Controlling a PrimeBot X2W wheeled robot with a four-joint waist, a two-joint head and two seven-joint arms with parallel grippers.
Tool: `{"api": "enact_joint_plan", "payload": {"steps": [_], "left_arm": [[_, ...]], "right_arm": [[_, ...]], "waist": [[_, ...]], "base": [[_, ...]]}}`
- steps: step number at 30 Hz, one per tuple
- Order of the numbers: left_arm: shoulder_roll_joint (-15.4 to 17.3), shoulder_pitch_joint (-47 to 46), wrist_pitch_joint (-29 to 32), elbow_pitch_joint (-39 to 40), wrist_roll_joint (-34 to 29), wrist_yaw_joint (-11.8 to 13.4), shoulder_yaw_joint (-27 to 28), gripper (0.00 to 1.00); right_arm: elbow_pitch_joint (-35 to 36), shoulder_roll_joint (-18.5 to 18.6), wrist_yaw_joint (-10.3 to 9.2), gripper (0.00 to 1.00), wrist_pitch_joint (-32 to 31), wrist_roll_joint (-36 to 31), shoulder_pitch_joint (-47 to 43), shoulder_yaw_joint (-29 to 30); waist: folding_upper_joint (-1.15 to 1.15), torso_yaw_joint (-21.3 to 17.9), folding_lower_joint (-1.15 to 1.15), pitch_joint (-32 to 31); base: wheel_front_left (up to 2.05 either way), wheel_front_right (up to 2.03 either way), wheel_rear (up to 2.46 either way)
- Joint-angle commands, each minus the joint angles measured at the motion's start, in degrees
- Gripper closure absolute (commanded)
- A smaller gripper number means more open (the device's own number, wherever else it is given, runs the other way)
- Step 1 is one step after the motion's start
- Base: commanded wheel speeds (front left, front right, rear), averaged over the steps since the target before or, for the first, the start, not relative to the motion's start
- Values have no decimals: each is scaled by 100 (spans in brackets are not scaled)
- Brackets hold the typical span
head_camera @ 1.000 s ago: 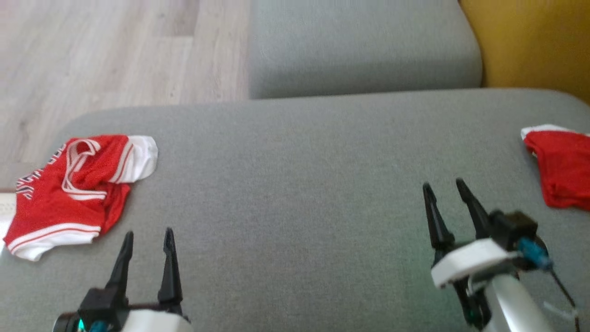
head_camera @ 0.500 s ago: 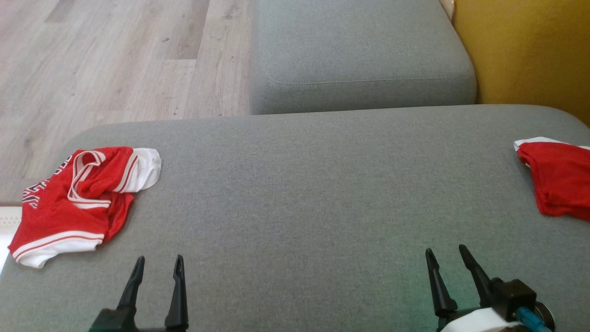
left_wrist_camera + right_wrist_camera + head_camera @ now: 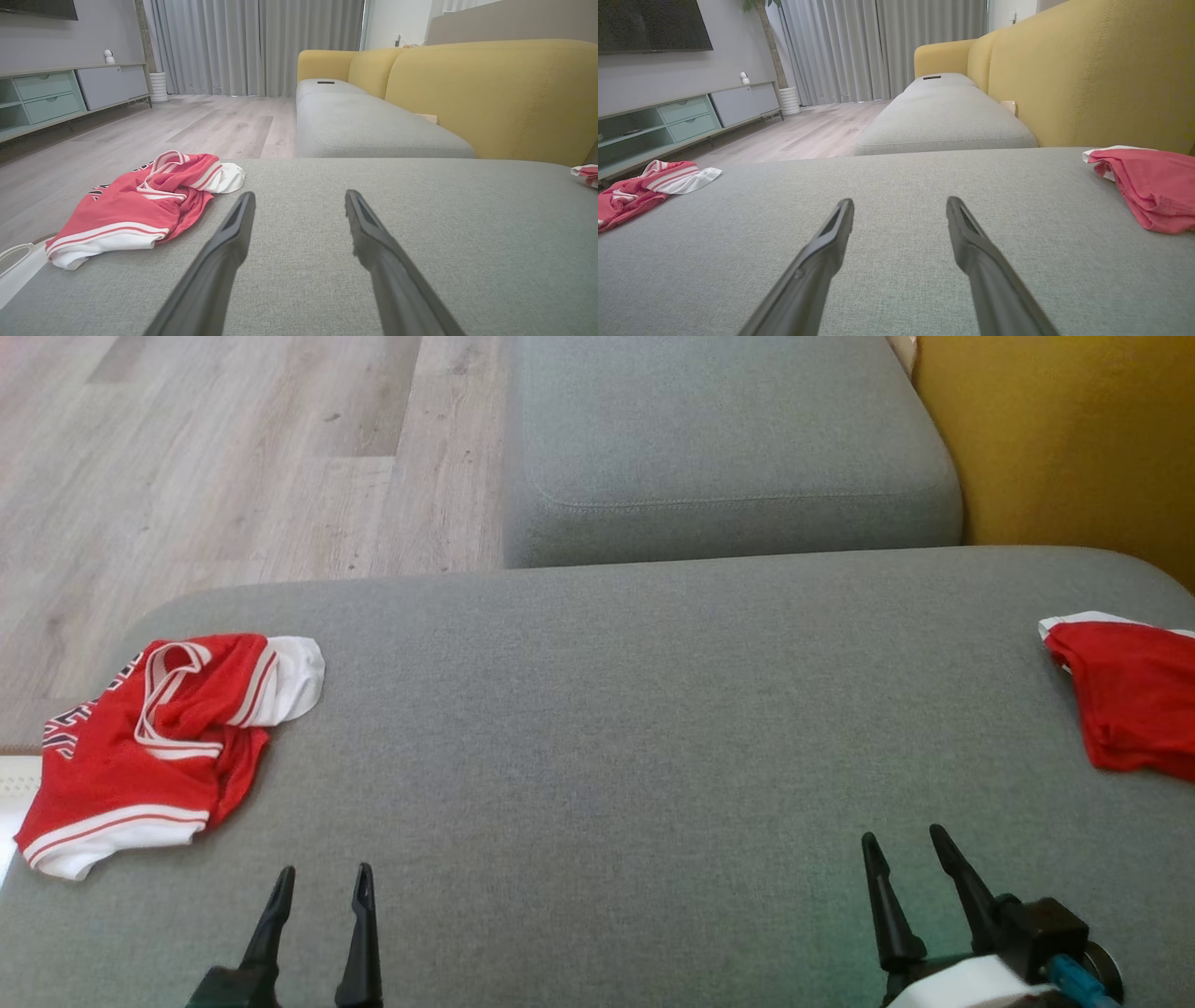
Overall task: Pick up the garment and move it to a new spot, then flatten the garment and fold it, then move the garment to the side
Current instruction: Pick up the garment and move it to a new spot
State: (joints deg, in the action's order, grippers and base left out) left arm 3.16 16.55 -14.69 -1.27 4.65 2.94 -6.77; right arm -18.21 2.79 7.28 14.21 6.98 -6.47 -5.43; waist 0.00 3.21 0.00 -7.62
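Crumpled red-and-white garment (image 3: 159,737) is lying at the left edge of the grey cushion (image 3: 607,756), untouched; the pick-up step is not yet begun. Left gripper (image 3: 324,870) and right gripper (image 3: 902,833) are both waiting empty, fingers spread, over bare cushion. A second red piece (image 3: 1134,700) is sitting far right, possibly folded; it is cropped. Next move is calling for the left arm to reach leftward and pinch a raised fold.
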Motion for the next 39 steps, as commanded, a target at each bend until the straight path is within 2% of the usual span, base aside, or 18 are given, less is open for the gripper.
{"api": "enact_joint_plan", "payload": {"steps": [1,12,20,27,28,29,32,39], "left_arm": [[-28,-277,-31,169,-20,-26,154,0],[-28,-314,-31,130,-21,-30,158,0],[-28,-377,-31,143,-65,-47,222,0],[-28,-368,-31,154,-117,-68,219,0],[-28,-363,-31,150,-127,-71,219,0],[-28,-348,-31,120,-148,-79,253,0],[-28,-322,-31,121,-168,-90,280,0],[-28,-262,-31,147,-165,-78,384,0]], "right_arm": [[207,14,21,0,78,-13,186,-148],[200,11,21,0,79,-11,170,-226],[201,10,21,0,79,59,157,-365],[233,10,21,0,79,183,150,-527],[235,10,21,0,79,199,146,-536],[210,10,21,0,79,215,142,-601],[196,10,21,0,79,222,133,-611],[175,10,21,0,79,232,154,-634]], "waist": [[0,-1,0,8],[0,37,0,37],[0,345,0,73],[0,962,0,150],[0,1078,0,162],[0,1387,0,180],[0,1696,0,189],[0,2166,0,217]], "base": [[0,0,0],[0,0,0],[0,0,0],[0,0,0],[0,0,0],[0,0,0],[0,0,0],[0,0,0]]}}
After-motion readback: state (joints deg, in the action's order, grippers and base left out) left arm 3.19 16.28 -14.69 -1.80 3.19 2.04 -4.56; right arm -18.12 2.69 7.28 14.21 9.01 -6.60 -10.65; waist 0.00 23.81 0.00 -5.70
